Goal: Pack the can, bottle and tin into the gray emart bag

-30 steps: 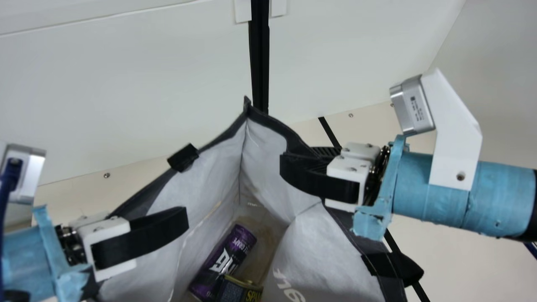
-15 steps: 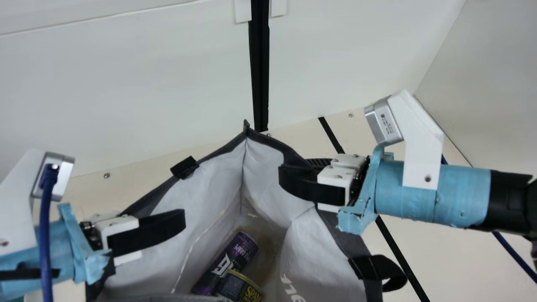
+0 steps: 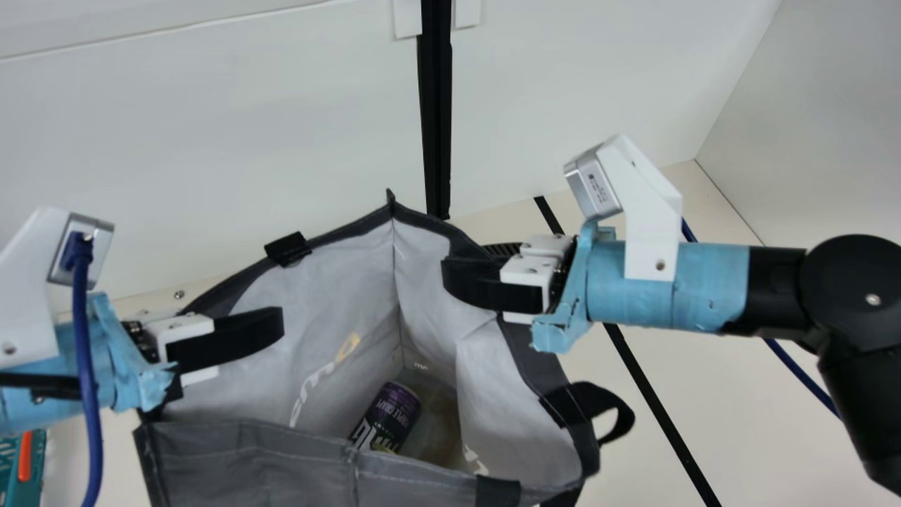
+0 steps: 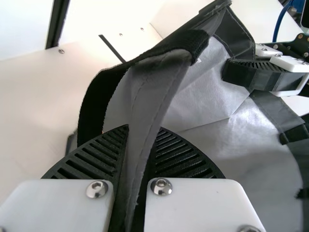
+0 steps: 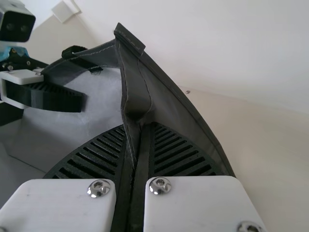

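Observation:
The gray bag (image 3: 253,451) stands with its mouth spread wide between the two arms in the main view. My left gripper (image 3: 232,338), at the bag's left side, is shut on its rim; in the left wrist view the gray fabric runs between that gripper's fingertips (image 4: 144,133). On the right side my right gripper (image 3: 479,274) pinches the opposite rim, and the right wrist view has dark cloth clamped in the gripper (image 5: 139,128). Inside the bag lies a purple can (image 3: 389,415), its lower end hidden by the front wall. Hardly any of the tin is visible beside it.
A teal object with an orange part (image 3: 24,458) is at the main view's lower left. One bag handle (image 3: 612,415) sticks out to the right over the cream table (image 3: 676,366). A white wall rises behind the bag.
Both grippers have moved left, and most recently up in the main view, carrying the bag along. The bag's front wall has come into view and now covers most of the tin.

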